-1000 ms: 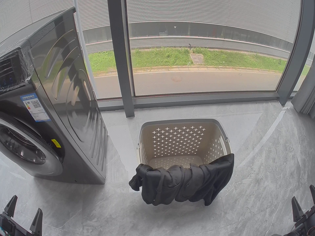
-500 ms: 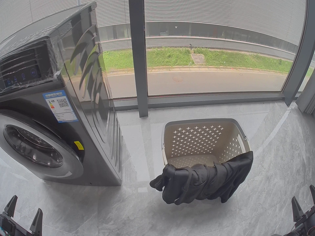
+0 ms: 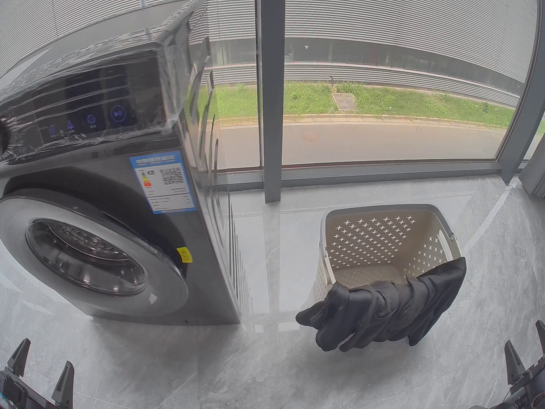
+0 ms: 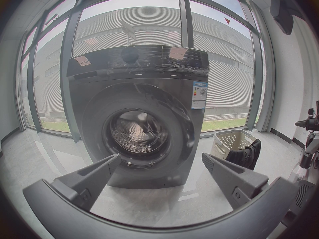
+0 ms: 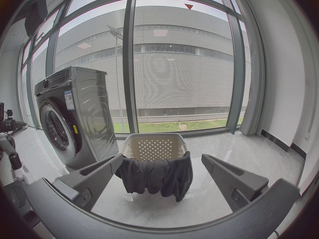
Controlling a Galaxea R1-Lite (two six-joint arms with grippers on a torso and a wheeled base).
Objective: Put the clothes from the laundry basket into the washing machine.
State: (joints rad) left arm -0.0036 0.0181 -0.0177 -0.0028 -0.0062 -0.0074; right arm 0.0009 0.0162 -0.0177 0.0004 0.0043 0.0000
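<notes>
Head view: you see a cream star-perforated plastic laundry basket (image 3: 374, 237) on the polished grey floor (image 3: 227, 370), crumpled black clothes (image 3: 386, 313) draped over its near rim, beside the glossy grey washing machine (image 3: 113, 211) | left wrist view: your left gripper (image 4: 159, 156) is spread, holding nothing, facing the round steel drum (image 4: 139, 135) | right wrist view: your right gripper (image 5: 159, 158) is spread, holding nothing, facing the basket.

Sticker label (image 3: 163, 182) on washing machine (image 3: 108, 171); print unreadable.

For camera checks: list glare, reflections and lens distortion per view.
Head view: window daylight mirrors on the washer side and glossy floor. Left wrist view: fisheye bends the window frames, corners dark, the wrapped panel glints. Right wrist view: same bending; clothes evenly lit.
</notes>
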